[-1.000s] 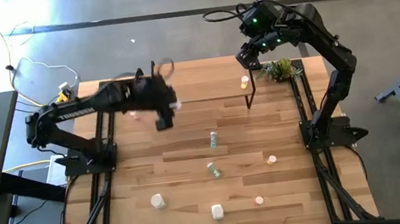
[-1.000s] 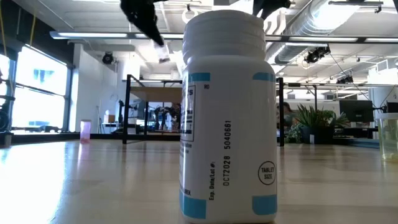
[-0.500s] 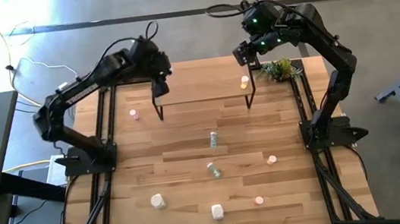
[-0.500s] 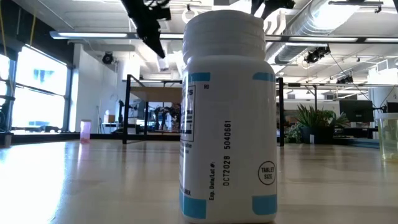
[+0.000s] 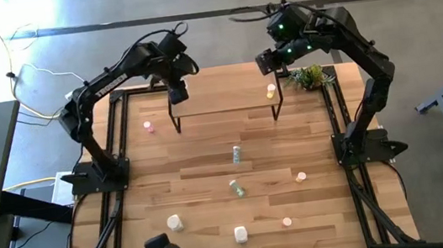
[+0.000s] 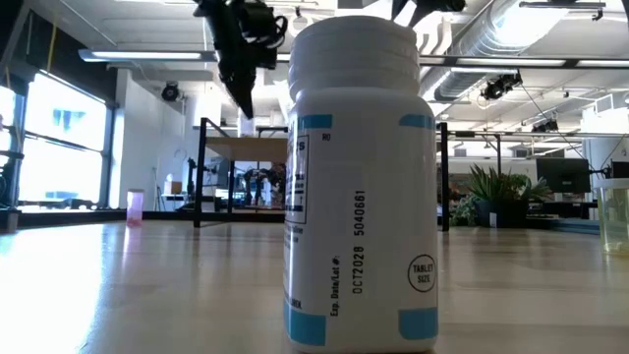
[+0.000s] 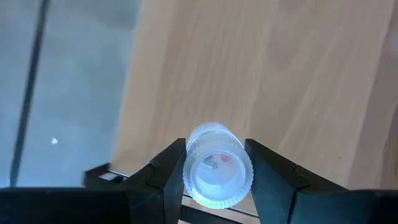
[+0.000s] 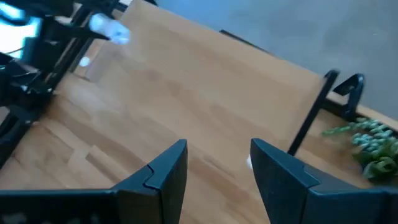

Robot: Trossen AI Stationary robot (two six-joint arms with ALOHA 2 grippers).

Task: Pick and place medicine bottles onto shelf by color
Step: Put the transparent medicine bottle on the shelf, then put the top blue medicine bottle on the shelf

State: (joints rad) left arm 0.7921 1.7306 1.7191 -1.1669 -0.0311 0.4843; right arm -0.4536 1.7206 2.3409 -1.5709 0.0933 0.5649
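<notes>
The left gripper (image 7: 214, 171) hung over the shelf (image 5: 223, 100) at about eleven o'clock on the table (image 5: 208, 155), its fingers (image 7: 163, 177) clamped on a small clear bottle (image 7: 216, 172). The right gripper (image 8: 217, 165) hovered at one o'clock over the shelf's other end, fingers apart and holding nothing. Other bottles stood scattered toward six o'clock, a large white one (image 6: 359, 187) nearest the low camera.
</notes>
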